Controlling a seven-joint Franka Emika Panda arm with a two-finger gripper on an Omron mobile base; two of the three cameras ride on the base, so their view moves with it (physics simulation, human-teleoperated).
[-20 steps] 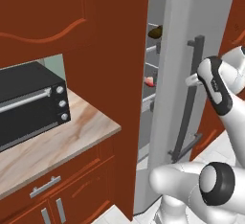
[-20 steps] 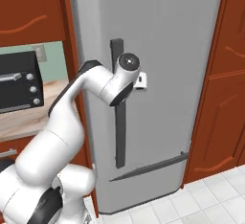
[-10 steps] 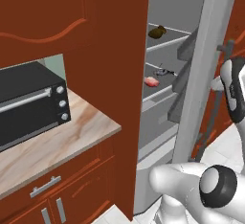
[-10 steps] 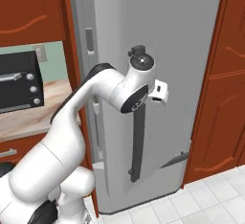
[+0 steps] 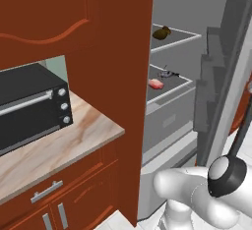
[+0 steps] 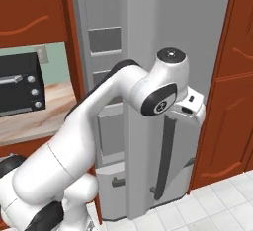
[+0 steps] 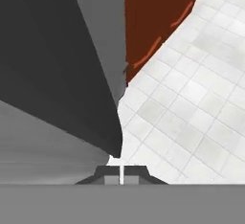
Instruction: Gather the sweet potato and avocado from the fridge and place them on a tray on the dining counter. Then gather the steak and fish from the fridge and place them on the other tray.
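The gripper (image 7: 121,174) is pinched tight with nothing held, right beside the dark handle (image 6: 166,158) of the fridge (image 6: 143,37). The fridge door stands open. Inside, the steak (image 5: 156,83) lies on the middle shelf. A dark olive-brown lump (image 5: 161,32) sits on the shelf above.

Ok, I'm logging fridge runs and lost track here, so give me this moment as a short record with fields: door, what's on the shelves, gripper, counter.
fridge door: open, the fridge interior in sight in the left base view
door handle: long dark handle, beside the robot's hand in the right base view
upper shelf: dark olive-brown item, kind unclear
middle shelf: steak near the front edge; small dark item behind it, unclear
gripper: gripper shut, fingertips nearly together, nothing between them
wall counter: black toaster oven
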